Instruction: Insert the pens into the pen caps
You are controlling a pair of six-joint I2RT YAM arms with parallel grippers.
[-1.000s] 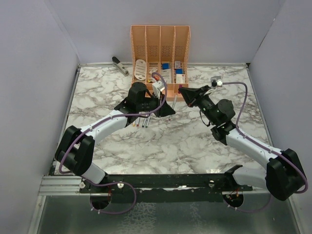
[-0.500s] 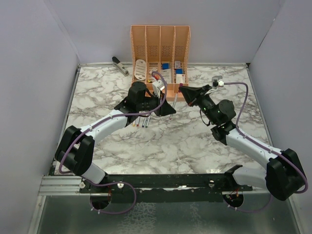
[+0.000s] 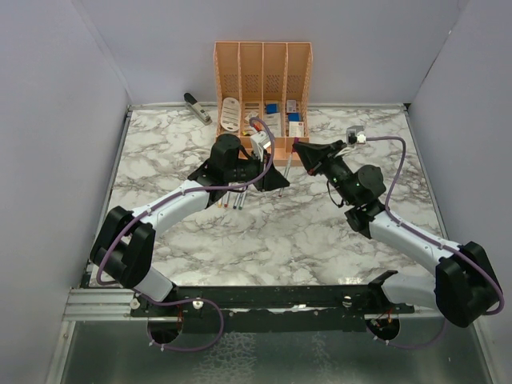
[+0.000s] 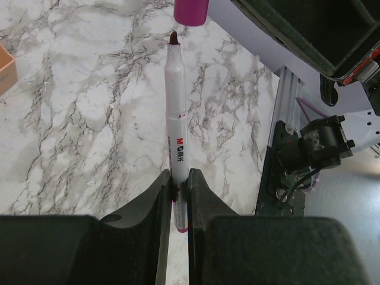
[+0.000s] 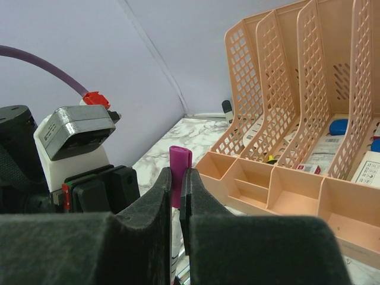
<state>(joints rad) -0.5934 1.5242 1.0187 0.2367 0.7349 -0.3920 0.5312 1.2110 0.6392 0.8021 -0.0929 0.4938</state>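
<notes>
- Pen (image 4: 177, 119) is clamped at its magenta tail end between the narrow jaws of the left gripper (image 4: 179, 190), held above the table between the two arms.
- Cap (image 4: 190, 12), magenta, is pinched in the right gripper (image 5: 176, 178), whose jaws are almost together on it. Only the top of the cap stands clear above the fingertips.
- Against a second ago hardly anything differs: the left arm has not moved, and the right wrist has only wavered slightly near the same spot.
- Table (image 3: 288, 232) is white marble veined in grey, with plain grey walls on three sides.
- An orange organizer (image 3: 262, 72) stands at the far edge, a stapler (image 3: 197, 107) to its left. A few more pens (image 3: 234, 200) lie under the left arm.
- Pen's long axis runs roughly upright across the left jaws, dark tip up toward the cap.
- That tip sits just short of the cap's mouth, in line with it but not touching.
</notes>
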